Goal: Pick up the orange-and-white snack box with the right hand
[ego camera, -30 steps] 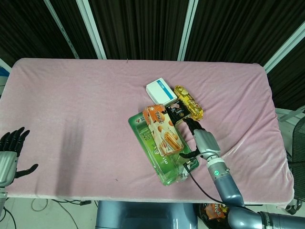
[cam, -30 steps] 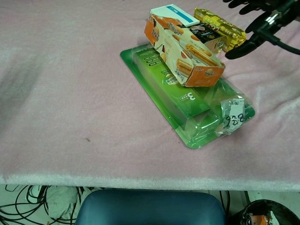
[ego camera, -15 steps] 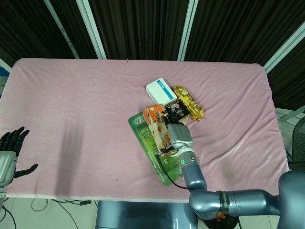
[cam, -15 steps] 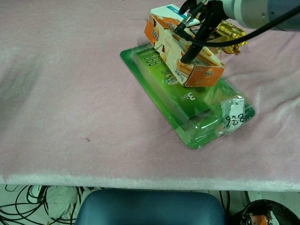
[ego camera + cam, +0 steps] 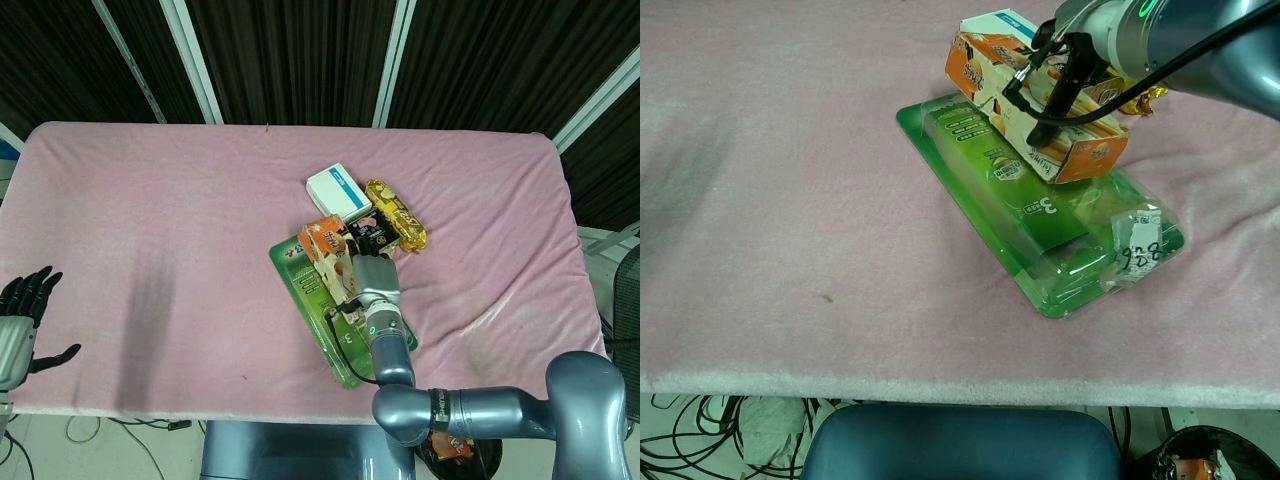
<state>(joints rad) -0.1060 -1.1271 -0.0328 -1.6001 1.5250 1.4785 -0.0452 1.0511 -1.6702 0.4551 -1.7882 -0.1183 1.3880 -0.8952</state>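
Note:
The orange-and-white snack box (image 5: pixel 323 241) lies tilted across a green package (image 5: pixel 318 312) near the middle of the pink table. My right hand (image 5: pixel 368 284) covers the box's near half. In the chest view, the right hand (image 5: pixel 1066 72) grips the box (image 5: pixel 978 66) from above, dark fingers (image 5: pixel 1048 112) wrapped over its side, and the box's orange end (image 5: pixel 1092 156) sits a little above the green package (image 5: pixel 1040 232). My left hand (image 5: pixel 22 318) hangs off the table's left edge, fingers spread, holding nothing.
A blue-and-white box (image 5: pixel 338 190), a yellow snack bag (image 5: pixel 397 214) and a dark packet (image 5: pixel 372 232) crowd just behind the snack box. The pink cloth (image 5: pixel 160 220) spreads wide to the left. A blue chair seat (image 5: pixel 955 445) sits below the table's front edge.
My right hand swung in from the right, came over the snack box and closed on it. The box has tilted, its near end slightly raised. The left hand has not moved.

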